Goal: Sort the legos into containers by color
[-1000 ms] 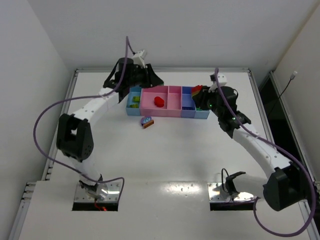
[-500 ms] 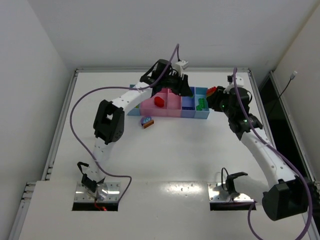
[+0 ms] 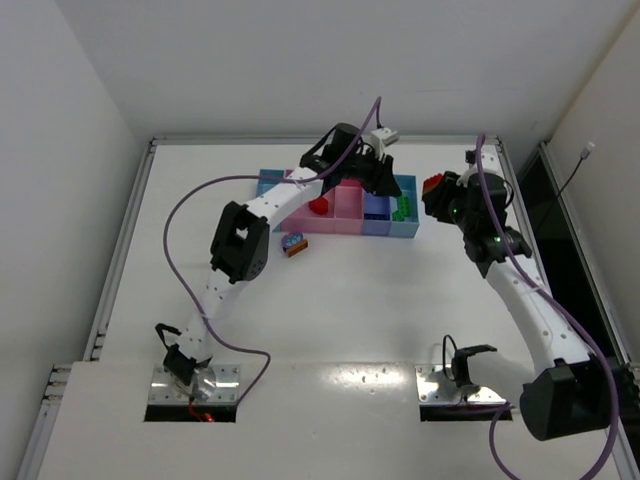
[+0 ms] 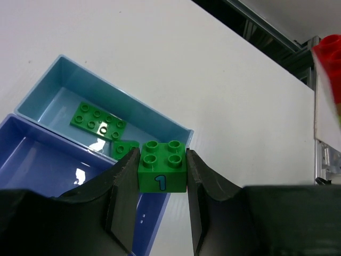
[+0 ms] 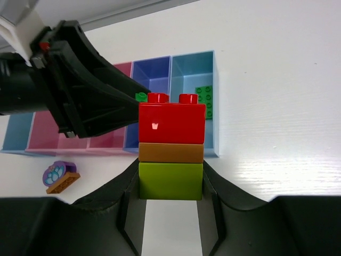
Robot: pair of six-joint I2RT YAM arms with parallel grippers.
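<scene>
Left wrist view: clamping a green lego (image 4: 162, 172) marked 1 in the left hand (image 4: 161, 166) over the seam between periwinkle bin (image 4: 32, 154) and light blue end bin (image 4: 53, 101) holding green plates (image 4: 98, 121), right hand (image 5: 170, 178) pinching a red, brown and green lego stack (image 5: 171, 141) beside the containers (image 3: 345, 222)

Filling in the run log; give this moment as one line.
left gripper holds green brick | right gripper holds red-topped stack | purple piece on table

Green brick (image 4: 162, 172) (number 1) between fingers (image 4: 123, 205)
</scene>
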